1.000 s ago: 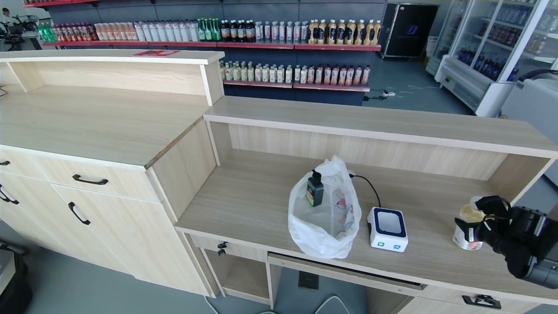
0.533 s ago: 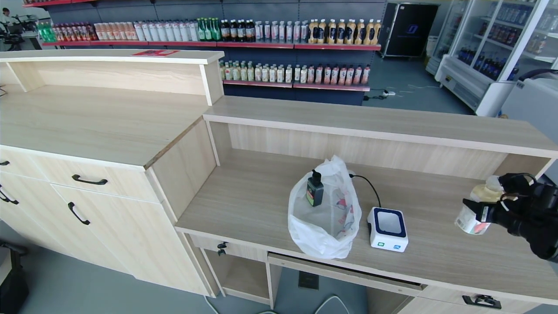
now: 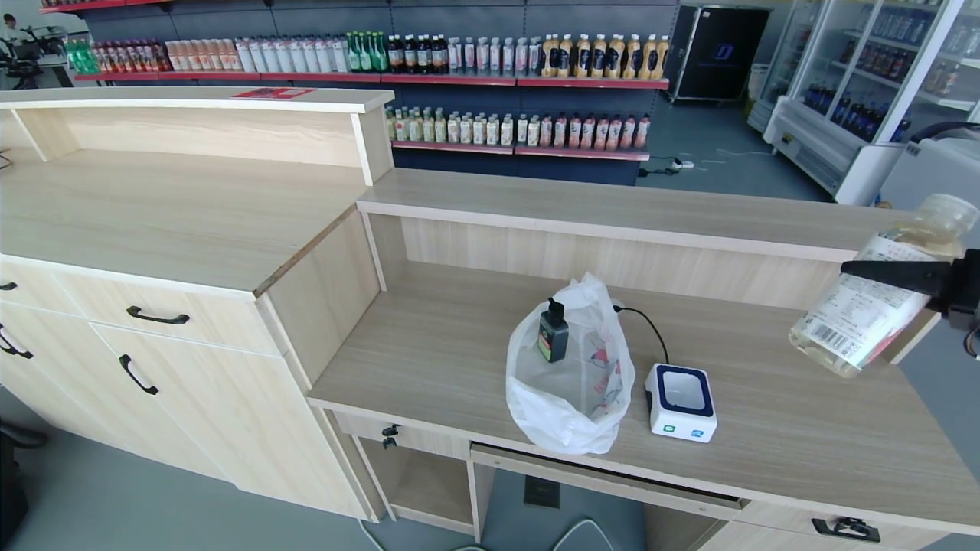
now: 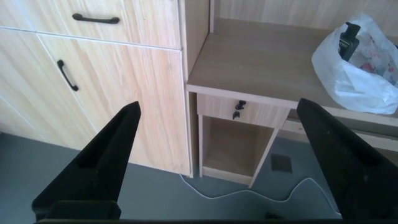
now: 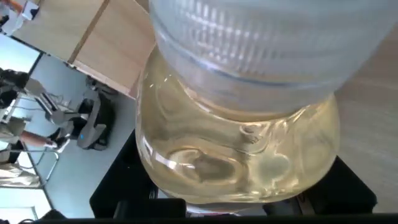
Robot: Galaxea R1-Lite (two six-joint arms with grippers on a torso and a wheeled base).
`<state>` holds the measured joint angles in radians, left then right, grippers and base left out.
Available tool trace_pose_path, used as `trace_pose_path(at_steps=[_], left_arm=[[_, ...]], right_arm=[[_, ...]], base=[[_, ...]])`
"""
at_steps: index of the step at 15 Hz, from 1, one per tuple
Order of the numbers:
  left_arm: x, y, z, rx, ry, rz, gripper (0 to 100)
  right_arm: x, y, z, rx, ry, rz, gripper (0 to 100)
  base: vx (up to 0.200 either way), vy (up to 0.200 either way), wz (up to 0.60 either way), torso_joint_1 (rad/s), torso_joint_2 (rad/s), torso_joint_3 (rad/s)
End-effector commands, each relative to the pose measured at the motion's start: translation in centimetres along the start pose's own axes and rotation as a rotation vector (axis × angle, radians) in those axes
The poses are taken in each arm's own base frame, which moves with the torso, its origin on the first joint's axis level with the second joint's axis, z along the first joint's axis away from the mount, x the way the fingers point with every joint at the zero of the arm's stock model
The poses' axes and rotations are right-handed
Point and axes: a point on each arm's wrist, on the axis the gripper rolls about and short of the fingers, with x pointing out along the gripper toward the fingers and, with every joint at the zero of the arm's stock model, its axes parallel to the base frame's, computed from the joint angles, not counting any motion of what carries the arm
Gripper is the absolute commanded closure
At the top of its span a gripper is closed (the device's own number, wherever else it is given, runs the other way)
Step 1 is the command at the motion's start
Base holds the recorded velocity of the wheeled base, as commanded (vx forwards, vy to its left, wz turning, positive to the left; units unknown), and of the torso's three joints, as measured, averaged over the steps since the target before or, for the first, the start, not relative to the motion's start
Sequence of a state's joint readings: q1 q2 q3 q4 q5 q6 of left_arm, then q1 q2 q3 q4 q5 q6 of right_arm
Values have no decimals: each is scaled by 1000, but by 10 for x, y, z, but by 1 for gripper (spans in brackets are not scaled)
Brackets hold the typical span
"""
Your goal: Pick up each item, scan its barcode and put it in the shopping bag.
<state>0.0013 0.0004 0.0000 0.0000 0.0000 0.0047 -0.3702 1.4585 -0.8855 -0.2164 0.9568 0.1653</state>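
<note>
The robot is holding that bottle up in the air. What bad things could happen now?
The bottle hangs tilted in the right gripper near the counter's end, so it might slip and fall. The shopping bag is floppy; the bottle could miss it or knock the scanner beside it.

We see a light wood-grain checkout counter [image 3: 429, 344]. On its lower desk a white translucent plastic shopping bag [image 3: 570, 398] stands open, and just beside it sits a white square barcode scanner [image 3: 681, 402], its black cable [image 3: 647, 325] running behind the bag.
</note>
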Motion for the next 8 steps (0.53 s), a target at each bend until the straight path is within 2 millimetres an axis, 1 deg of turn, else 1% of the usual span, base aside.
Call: trace_pose_path(at_steps=[1,2,3,5,8], left_arm=[[0,0,0,0,0,0,0],[0,0,0,0,0,0,0],[0,0,0,0,0,0,0],[0,0,0,0,0,0,0],[0,0,0,0,0,0,0]], right_arm=[[-28,84,3,-75,-1,190,100],[-31,103,-3,-59,37,253,100],[-34,113,-8,-55,59,286,100],[-43,127,-17,-40,98,327,100],[-52,139,-23,-19,125,381,100]], base=[[0,0,0,0,0,0],[0,0,0,0,0,0],[0,0,0,0,0,0],[0,0,0,0,0,0],[0,0,0,0,0,0]])
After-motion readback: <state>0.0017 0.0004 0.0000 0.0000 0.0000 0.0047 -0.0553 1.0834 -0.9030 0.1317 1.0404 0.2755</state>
